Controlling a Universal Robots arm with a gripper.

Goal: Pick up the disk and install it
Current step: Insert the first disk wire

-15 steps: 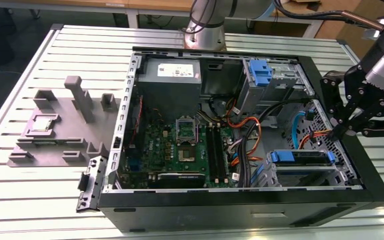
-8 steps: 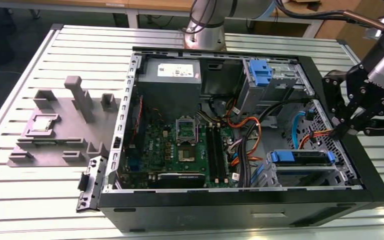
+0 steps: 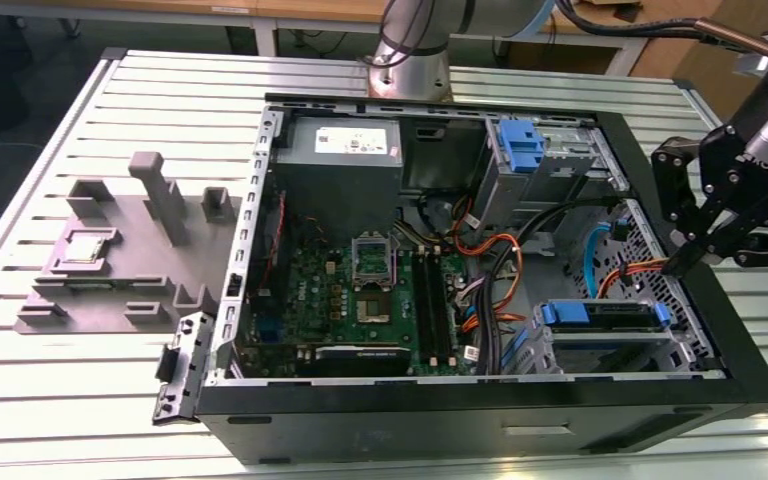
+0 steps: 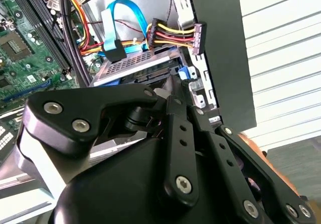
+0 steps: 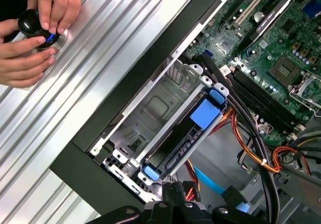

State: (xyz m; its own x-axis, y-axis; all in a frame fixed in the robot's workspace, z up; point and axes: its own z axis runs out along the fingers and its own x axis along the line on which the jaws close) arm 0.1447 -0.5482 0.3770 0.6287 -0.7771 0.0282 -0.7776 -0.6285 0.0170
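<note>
1. Slatted aluminium table point(image 3: 77, 395) carries an open computer case point(image 3: 491, 425). Grey moulded fixture point(image 3: 117, 260) lies right beside it, on the exterior view's left.
2. The disk point(image 3: 604, 315) sits in the drive cage point(image 3: 611, 350) at the near corner of the case on the exterior view's right, with its blue rails showing. In the first wrist view it lies edge-on between the cage walls, with a blue tab on its upper face.
3. A blue data cable point(image 4: 113, 28) and a multicoloured power plug point(image 4: 175, 35) hang just above the cage in the second wrist view. Orange leads point(image 3: 498, 255) cross near it.
4. My claw point(image 3: 684, 262) hangs over the right wall of the case, near the disk's cage and apart from it. I judge it to be touching nothing.
5. My claw is clenched. The exterior view shows no drive carried in it.
6. A person's hand point(image 5: 22, 58) rests on a black knob point(image 5: 31, 19) on the table beside the case, clear of my path.
7. Judgement on the step in hand: I should come down square to the cage and stay inside the case wall. I should keep off the loose cables, take the disk by its rails rather than its face, and hold it level so that it does not bind.
</note>
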